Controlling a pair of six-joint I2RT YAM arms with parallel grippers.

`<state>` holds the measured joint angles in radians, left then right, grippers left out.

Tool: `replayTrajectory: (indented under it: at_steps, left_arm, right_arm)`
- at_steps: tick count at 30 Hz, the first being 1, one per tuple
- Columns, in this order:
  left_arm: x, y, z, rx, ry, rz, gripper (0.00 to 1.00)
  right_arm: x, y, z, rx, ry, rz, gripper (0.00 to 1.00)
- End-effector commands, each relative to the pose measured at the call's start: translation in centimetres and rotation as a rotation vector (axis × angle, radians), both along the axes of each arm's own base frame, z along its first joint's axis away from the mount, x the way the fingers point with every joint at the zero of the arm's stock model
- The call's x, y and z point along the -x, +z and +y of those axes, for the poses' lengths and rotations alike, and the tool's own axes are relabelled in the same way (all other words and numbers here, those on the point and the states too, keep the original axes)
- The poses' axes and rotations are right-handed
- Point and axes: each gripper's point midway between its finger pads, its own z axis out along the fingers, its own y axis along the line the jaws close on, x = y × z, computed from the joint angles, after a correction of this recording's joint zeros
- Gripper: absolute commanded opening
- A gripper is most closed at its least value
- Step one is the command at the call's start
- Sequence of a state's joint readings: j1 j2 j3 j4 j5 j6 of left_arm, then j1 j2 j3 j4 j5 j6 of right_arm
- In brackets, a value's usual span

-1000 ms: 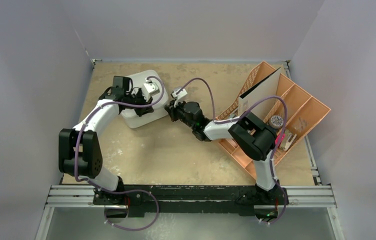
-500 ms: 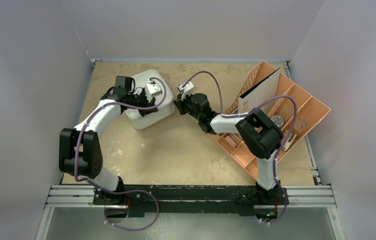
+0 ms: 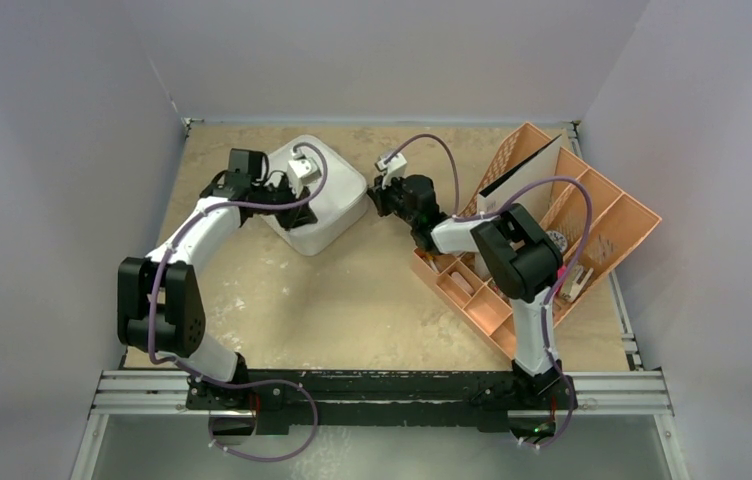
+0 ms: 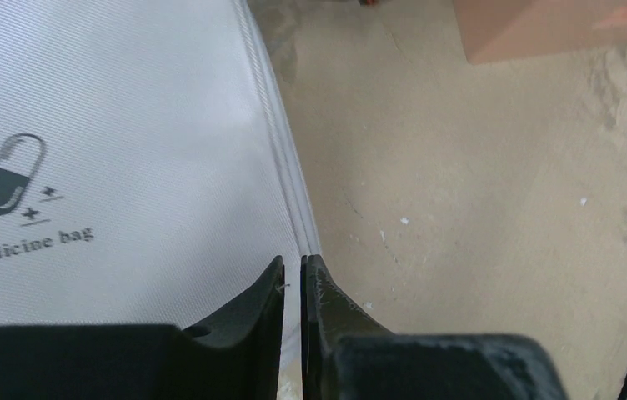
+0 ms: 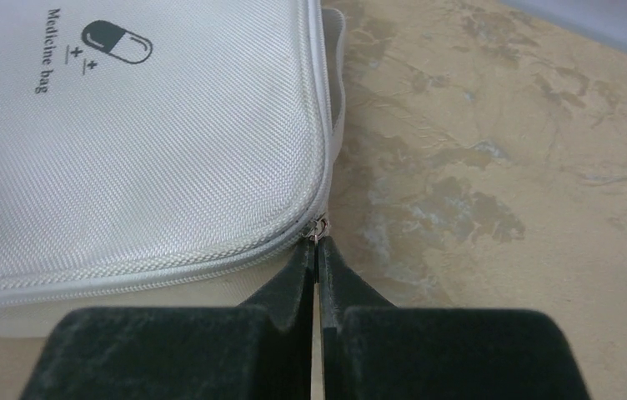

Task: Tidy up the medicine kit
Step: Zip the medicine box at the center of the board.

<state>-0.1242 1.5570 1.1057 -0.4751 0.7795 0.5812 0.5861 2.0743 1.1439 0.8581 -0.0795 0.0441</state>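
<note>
Currently: medicine kit (image 3: 330, 208) sits between 2 grippers — right gripper (image 5: 317, 243) closed at its zipper pull (image 5: 319, 226); left gripper (image 4: 293, 268) near-closed over the seam, grip unclear.

We record two arms, the left arm (image 3: 202, 225) and the right arm (image 3: 452, 237), each with white link shells and bulky black joint housings. A purple cable (image 3: 430, 137) loops along each arm. A small white camera module (image 3: 301, 172) sits at each wrist. The left gripper (image 4: 293, 262) has smooth black tapered fingers. The right gripper (image 5: 314, 246) has smooth black tapered fingers.
</note>
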Motion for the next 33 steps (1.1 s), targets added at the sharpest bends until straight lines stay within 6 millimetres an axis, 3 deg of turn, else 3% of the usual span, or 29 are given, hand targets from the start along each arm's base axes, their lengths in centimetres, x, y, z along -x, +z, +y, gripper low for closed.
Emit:
replayTrajectory:
  at_steps: [1, 3, 6, 9, 13, 16, 21, 26, 33]
  left_arm:
    - [-4.4, 8.1, -0.1, 0.162, 0.283, -0.056, 0.10]
    - [-5.7, 9.3, 1.6, 0.215, 0.589, 0.076, 0.07]
    - [-4.8, 9.5, 4.6, 0.207, 0.897, 0.186, 0.09]
    - [-2.3, 9.0, 7.8, 0.222, 1.162, 0.228, 0.19]
    - [1.0, 8.4, 8.5, 0.309, 1.312, 0.335, 0.38]
    - [3.1, 6.1, 9.4, 0.292, 1.500, 0.506, 0.39]
    - [5.5, 2.6, 6.9, 0.350, 1.565, 0.789, 0.45]
    - [5.4, 0.1, 6.9, 0.403, 1.605, 0.809, 0.66]
    - [5.7, -2.3, 7.9, 0.333, 1.701, 0.833, 0.59]
  right_arm:
    - [2.6, 4.8, 3.3, -0.113, 0.140, -0.109, 0.00]
    - [3.4, 4.7, 4.0, -0.117, 0.160, -0.107, 0.00]
    - [5.2, 4.7, 5.8, -0.116, 0.206, -0.100, 0.00]
    - [7.2, 5.1, 7.4, -0.127, 0.228, -0.102, 0.00]
    - [10.8, 5.5, 9.8, -0.182, 0.253, -0.099, 0.00]
    - [13.2, 5.1, 11.5, -0.208, 0.262, -0.092, 0.00]
    - [16.3, 4.6, 14.4, -0.231, 0.301, -0.076, 0.00]
    - [17.2, 4.2, 16.0, -0.205, 0.309, -0.085, 0.00]
    - [16.3, 3.4, 15.7, -0.171, 0.242, -0.112, 0.00]
